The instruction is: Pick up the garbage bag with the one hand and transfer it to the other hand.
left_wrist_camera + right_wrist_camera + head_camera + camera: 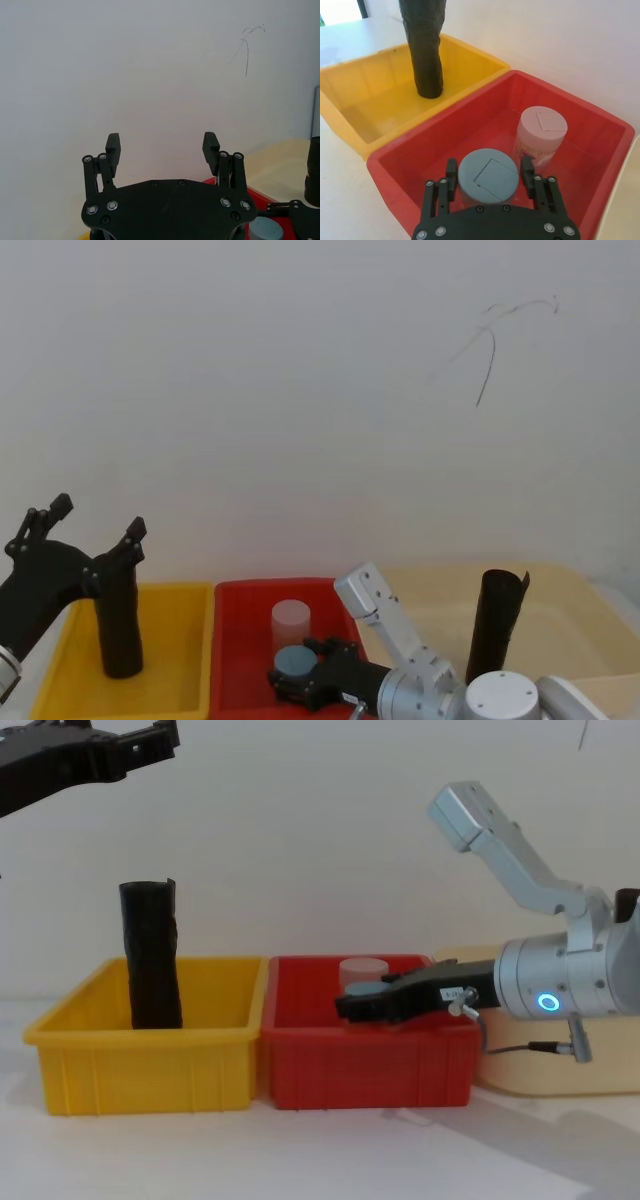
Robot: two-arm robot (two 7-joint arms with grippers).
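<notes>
Two open hands: left hand (85, 520) hangs empty above the garbage bag (118, 625); right hand (490, 180) straddles a grey-lidded jar (487, 176).

We see black garbage bag (426, 50) in yellow bin (350, 95), red bin (590, 120), grey lid (488, 176), pinkish jar (540, 132).

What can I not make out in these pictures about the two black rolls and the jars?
- Garbage bag: its foot, in the chest view, hidden by the yellow bin wall.
- Second black roll: its base, in the head view, hidden by the right arm.
- Grey-lidded jar: its body, in the right wrist view, hidden under its lid and the right tool.
- Pale jar: label print too blurred to read.
</notes>
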